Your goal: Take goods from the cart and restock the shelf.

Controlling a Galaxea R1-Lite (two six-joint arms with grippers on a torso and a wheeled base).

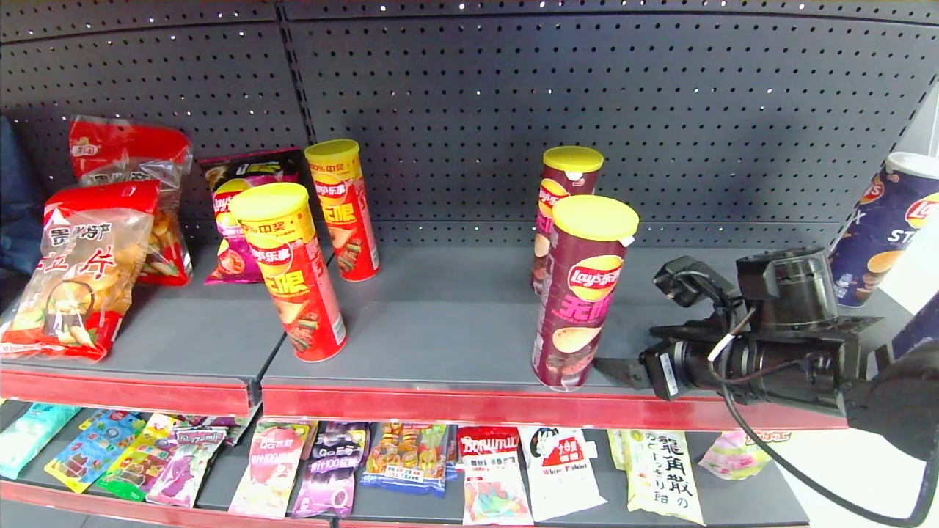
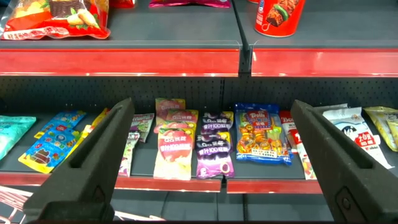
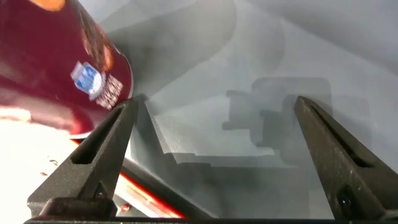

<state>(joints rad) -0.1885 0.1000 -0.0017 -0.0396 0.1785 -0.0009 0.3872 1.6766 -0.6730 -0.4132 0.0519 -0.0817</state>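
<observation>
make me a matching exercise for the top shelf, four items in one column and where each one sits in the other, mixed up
Things
1. front maroon can
2. front red can
3. blue can
4. front red bag

Places
A. left end of the shelf
B. right beside the open right gripper
C. just right of the seam between the shelf panels
D. far right end of the shelf

Pairs: 1-B, 2-C, 3-D, 4-A
</observation>
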